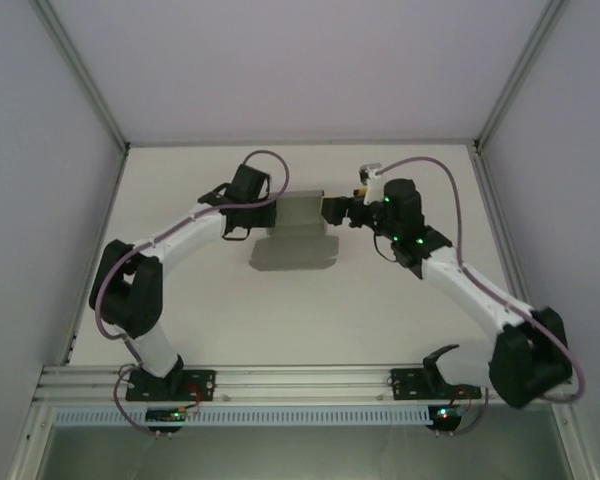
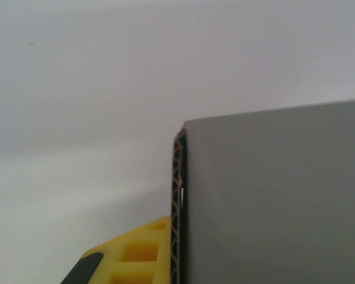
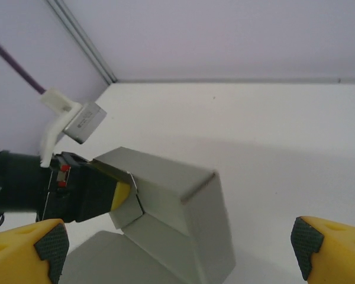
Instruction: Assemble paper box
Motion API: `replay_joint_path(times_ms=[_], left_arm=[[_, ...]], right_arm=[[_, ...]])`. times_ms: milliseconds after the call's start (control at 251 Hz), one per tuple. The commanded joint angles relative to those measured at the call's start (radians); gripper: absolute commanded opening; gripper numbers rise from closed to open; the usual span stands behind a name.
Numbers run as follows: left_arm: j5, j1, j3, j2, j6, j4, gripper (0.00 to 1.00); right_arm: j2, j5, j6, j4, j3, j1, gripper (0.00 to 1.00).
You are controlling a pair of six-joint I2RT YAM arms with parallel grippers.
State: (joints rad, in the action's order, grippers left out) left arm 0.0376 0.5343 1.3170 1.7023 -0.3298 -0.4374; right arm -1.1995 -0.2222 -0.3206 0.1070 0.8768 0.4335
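Paper box (image 3: 165, 189), matte grey cardboard (corrugated edge), angular folded panels.

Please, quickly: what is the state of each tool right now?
Left tool: closed, holding the paper box.
Right tool: open, holding nothing.

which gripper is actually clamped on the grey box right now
The left gripper: it is shut on a wall edge of the paper box, while the right gripper stands wide open, holding nothing.
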Motion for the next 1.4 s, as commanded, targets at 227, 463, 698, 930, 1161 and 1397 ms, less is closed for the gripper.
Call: replay_joint_path(times_ms=[227,463,698,930,1161,1397], left_arm=[[0.068,0.102,0.173,0.022,0.457,-0.567,0.0],[-0.052,0.174,0.297,0.168,0.516,-0.692,0.0],[-0.208,0.244,0.436,0.431,0.515,-0.798,0.0],[-0.329,0.282,0.51,0.539,0.484,-0.715,0.02],[-0.64,0.318,0.472,0.654,0.389,-0.593,0.0],[-0.632,0.34,0.425,0.682,0.408,-0.494,0.08]], right_arm=[[0.225,0.083,0.018,-0.412,-0.096,-0.185,0.99],[0.214,0.034,-0.003,-0.507,-0.102,-0.28,0.99],[0.194,0.031,-0.009,-0.488,-0.12,-0.322,0.99],[0.181,0.001,-0.018,-0.482,-0.132,-0.367,0.99],[0.169,0.005,-0.035,-0.462,-0.155,-0.396,0.99],[0.174,-0.016,-0.052,-0.448,-0.163,-0.409,0.99]])
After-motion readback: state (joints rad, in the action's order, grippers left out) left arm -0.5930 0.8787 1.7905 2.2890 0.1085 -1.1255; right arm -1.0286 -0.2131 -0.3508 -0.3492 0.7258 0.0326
